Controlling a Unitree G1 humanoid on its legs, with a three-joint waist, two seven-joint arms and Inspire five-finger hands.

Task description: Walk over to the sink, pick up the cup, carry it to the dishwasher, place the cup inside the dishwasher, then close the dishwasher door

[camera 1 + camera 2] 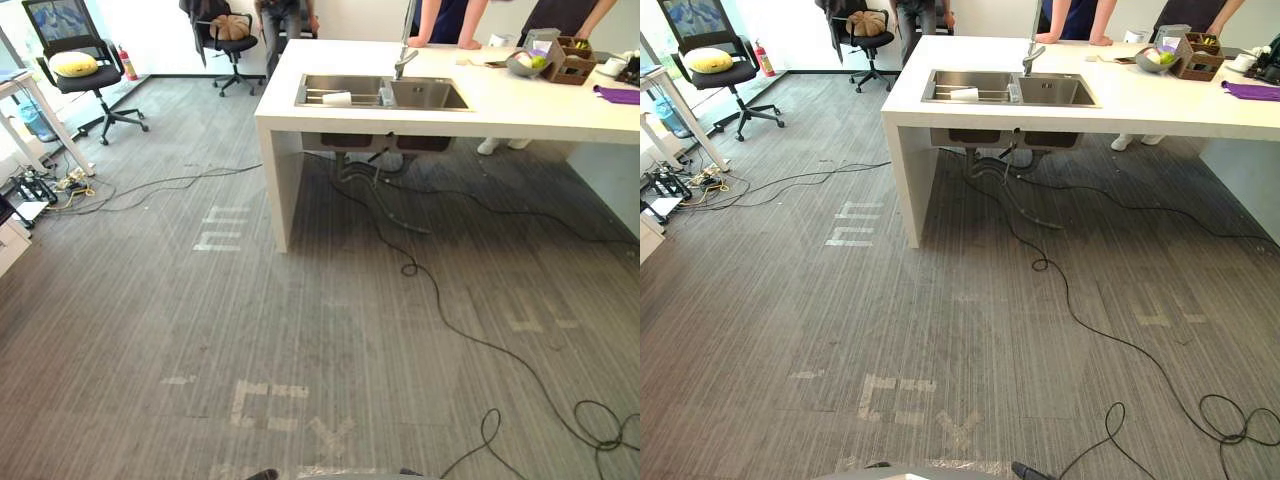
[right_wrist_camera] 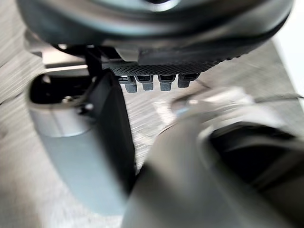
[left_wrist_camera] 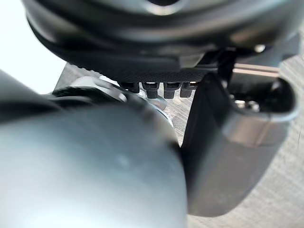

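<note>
Left hand [image 3: 156, 71] and right hand [image 2: 156, 66] hang relaxed, holding nothing; the white cup [image 1: 337, 98] lies in the left basin of the sink [image 1: 430, 95], far ahead in the counter [image 1: 520, 105]; judging by that, walk, pickup, carry, placing and door-closing all remain.

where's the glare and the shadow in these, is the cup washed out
Left eye view: daylight glares white behind the office chair; the counter shadows the floor beneath it; the white cup in the sink is not washed out. Left wrist view: a bright white patch beside the left hand.
</note>
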